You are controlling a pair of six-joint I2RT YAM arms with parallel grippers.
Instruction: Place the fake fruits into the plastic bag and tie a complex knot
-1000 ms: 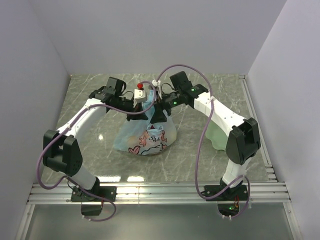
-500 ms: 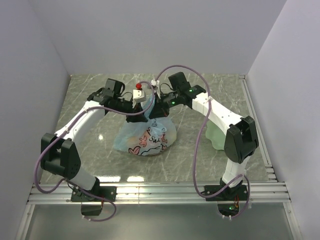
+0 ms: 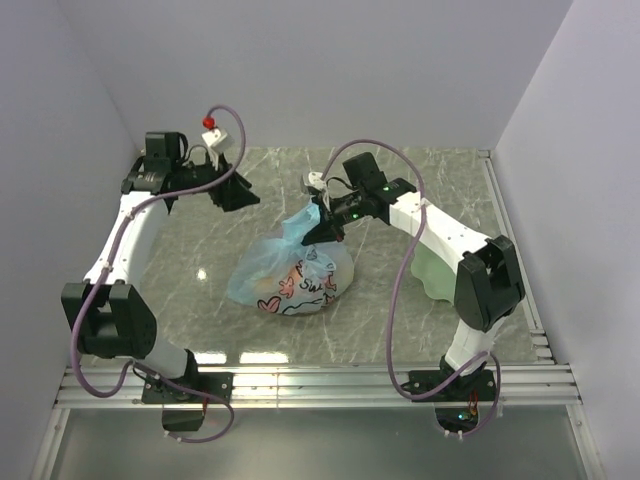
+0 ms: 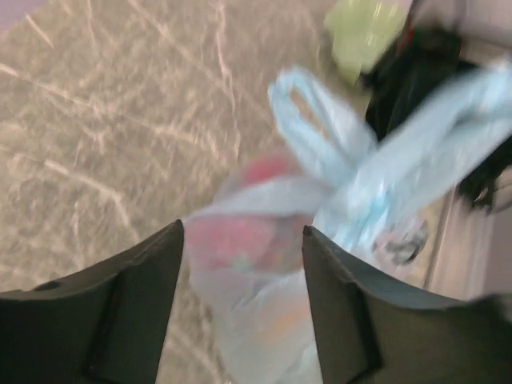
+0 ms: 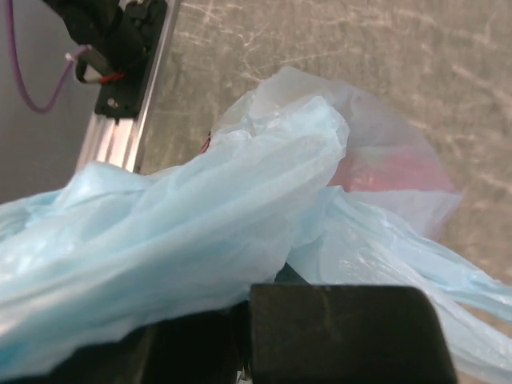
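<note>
Top view: I find the right gripper [image 3: 320, 225] pinched on the plastic bag [image 3: 290, 275] at its gathered handles, presumably keeping them raised for tying. The left gripper [image 3: 235, 195] hangs well apart.
Left wrist: fingers [image 4: 128, 304] spread and empty, bag beyond the tips.
Right wrist: film bunched over the fingers, fake fruits [image 5: 392, 172] showing inside.

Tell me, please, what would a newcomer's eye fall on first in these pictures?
The light-blue plastic bag with its pink cartoon print, in the middle of the marble table, draws the eye first; red fake fruits show through its thin wall. The right hand is shut on the bag's bunched top, while the left hand hangs open at the left rear, apart from the bag.
</note>
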